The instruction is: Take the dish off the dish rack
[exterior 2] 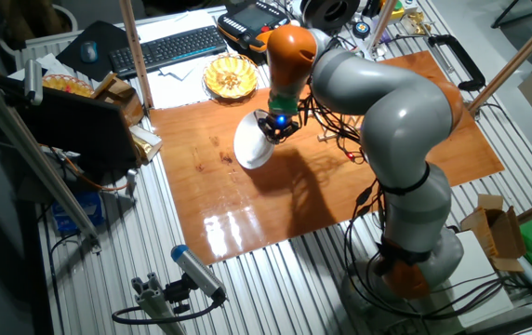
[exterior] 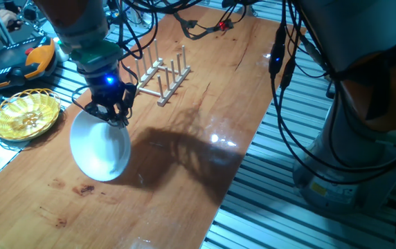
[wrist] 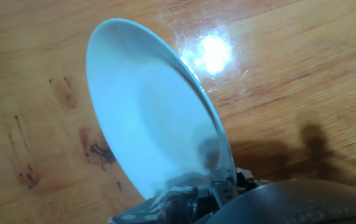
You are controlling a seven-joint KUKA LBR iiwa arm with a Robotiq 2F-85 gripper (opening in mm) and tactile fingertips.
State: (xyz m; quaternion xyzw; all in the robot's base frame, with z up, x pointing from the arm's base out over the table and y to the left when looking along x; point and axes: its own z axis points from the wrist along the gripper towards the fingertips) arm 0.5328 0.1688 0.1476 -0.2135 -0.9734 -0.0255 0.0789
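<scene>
Wooden table (exterior: pixel 205 104) under me, near edge cut off in one fixed view. My arm (exterior 2: pixel 378 102) hides dish rack in the other fixed view. Dish (exterior: pixel 100 146) hangs tilted on edge from my gripper (exterior: pixel 115 114), clear of dish rack (exterior: pixel 162 75), which stands apart behind it. My jaws pinch dish rim; fingertips mostly cut off in hand view. Yellow basket (exterior: pixel 25 114) beside dish.

Silver-grey arm (exterior 2: pixel 392 112) with orange joint bands, black cables, and a blue-lit black claw (exterior: pixel 112 117).
</scene>
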